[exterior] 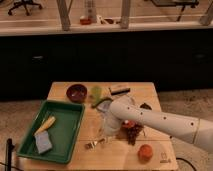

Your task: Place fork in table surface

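- The fork (pixel 93 145) shows as a small silvery piece low on the desk (pixel 145 95), near the front edge, between the green tray (pixel 67 127) and a round orange thing (pixel 145 151).
- The claw (pixel 106 134) hangs at the end of the white arm (pixel 160 122), which reaches in from the right. It sits just above and to the right of the fork, close over the wood.
- We cannot tell whether the claw is wide, narrow, or gripping the fork's handle end, because that part blurs into the arm's pale wrist.
- We judge the task to be near its end. The fork is outside the tray and down at the level of the desk, so the carrying appears done.
- We cannot tell whether the fork lies fully flat on the wood or is tilted with one end lifted.
- As we read it, what is left is to lift the claw straight up, clear of the fork, without dragging it.
- The spot looks suitable: bare wood lies around the fork, and the tray rim and the orange thing are both apart from it.
- The dark red bowl (pixel 76 92) stands at the back of the desk and the yellow corn cob lies in the tray, both well apart from the fork.
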`<state>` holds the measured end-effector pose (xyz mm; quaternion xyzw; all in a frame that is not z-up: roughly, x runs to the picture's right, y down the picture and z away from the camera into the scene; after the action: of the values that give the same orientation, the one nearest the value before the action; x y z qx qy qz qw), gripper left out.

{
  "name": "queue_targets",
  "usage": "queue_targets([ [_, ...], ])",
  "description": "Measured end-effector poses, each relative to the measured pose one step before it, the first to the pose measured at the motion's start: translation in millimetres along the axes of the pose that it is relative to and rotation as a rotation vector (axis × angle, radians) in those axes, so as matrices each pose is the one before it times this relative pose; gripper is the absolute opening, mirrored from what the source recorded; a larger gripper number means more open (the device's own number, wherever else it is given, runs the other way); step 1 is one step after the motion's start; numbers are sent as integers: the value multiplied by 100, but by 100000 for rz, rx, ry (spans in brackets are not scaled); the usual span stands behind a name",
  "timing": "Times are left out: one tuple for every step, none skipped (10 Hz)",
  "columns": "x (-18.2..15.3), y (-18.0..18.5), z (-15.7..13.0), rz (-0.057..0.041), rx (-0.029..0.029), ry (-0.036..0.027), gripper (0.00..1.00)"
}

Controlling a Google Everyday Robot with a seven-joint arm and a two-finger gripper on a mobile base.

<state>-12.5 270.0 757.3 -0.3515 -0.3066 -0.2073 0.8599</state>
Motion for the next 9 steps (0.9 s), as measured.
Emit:
queue_targets([
  [31,14,-59,72,54,-19,80],
  [60,30,-107,99,24,41,80],
  [46,13,-156,15,-219,99,80],
  [40,69,-146,-4,-473,78,80],
  [61,-18,-131,89,-143,11,80],
  [-7,-116,-101,65,142,-182,80],
  [22,-126,-149,153,144,-187,80],
  [80,-33,-160,235,-172,-1,80],
  [56,-68,-141,206,-134,6,80],
])
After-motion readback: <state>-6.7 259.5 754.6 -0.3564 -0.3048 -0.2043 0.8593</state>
